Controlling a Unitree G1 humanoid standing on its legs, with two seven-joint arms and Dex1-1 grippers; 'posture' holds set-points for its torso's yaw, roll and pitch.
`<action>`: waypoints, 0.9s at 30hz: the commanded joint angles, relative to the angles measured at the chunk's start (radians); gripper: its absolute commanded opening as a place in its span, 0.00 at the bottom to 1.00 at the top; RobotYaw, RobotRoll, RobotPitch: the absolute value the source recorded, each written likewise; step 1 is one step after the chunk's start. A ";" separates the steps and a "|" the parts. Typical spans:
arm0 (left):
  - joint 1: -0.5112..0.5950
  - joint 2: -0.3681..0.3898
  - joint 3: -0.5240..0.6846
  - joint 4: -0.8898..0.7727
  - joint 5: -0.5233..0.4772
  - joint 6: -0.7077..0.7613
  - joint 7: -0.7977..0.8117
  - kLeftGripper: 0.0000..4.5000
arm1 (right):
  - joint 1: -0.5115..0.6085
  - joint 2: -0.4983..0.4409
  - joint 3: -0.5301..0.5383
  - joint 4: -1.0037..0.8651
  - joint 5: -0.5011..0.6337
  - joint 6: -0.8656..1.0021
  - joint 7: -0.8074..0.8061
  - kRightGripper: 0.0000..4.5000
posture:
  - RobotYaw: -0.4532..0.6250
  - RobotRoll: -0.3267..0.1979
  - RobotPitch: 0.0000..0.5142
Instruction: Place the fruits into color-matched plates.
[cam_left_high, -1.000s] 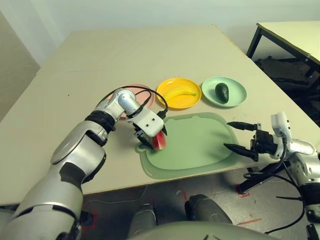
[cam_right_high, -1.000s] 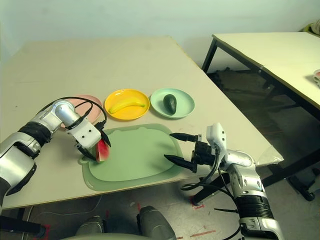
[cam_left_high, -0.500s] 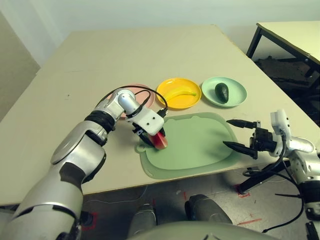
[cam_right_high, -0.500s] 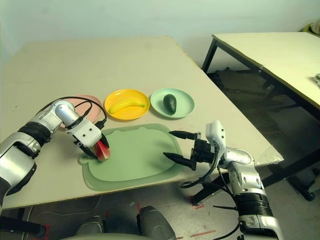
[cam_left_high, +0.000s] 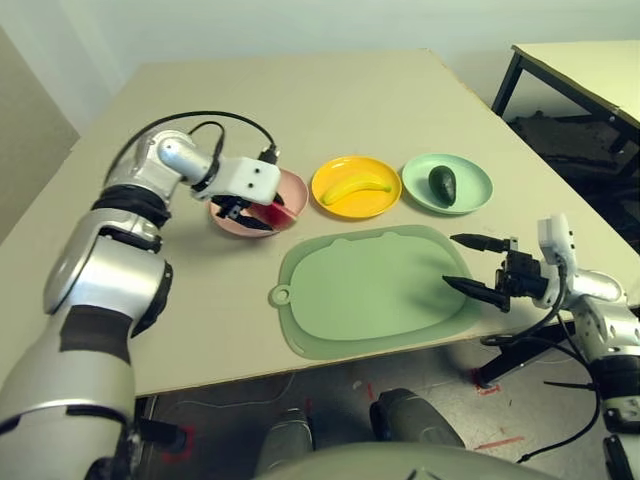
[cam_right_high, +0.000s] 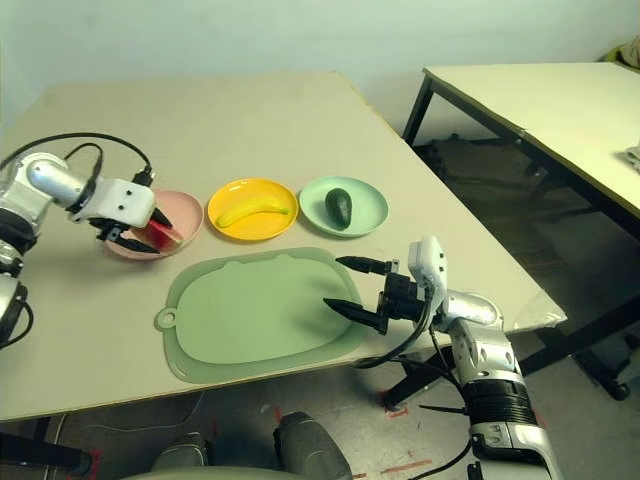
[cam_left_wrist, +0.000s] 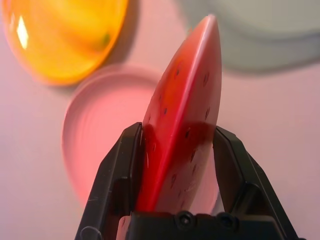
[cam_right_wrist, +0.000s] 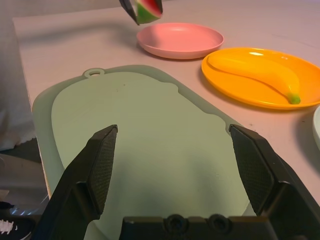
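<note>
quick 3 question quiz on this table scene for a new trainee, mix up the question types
1. True or false: the left gripper is shut on the watermelon wedge.
2. Which plate holds the banana? A pink B yellow C green
3. Fill in: the right gripper is open at the edge of the green ____.

Key: 1 true. 2 B, the yellow plate. 3 mat.
</note>
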 joint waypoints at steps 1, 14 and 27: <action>-0.008 0.014 -0.016 0.028 0.113 0.043 0.181 0.52 | -0.001 -0.002 0.004 -0.017 -0.007 -0.004 -0.007 1.00 | 0.20 0.62 0.00; 0.047 -0.055 0.003 0.066 0.251 0.177 0.455 0.52 | 0.010 -0.016 0.001 -0.049 -0.006 0.016 -0.027 1.00 | 0.18 0.62 0.01; 0.117 -0.063 0.093 0.064 0.212 0.233 0.320 0.99 | 0.026 -0.014 0.007 -0.070 -0.007 0.021 -0.042 1.00 | 0.18 0.62 0.01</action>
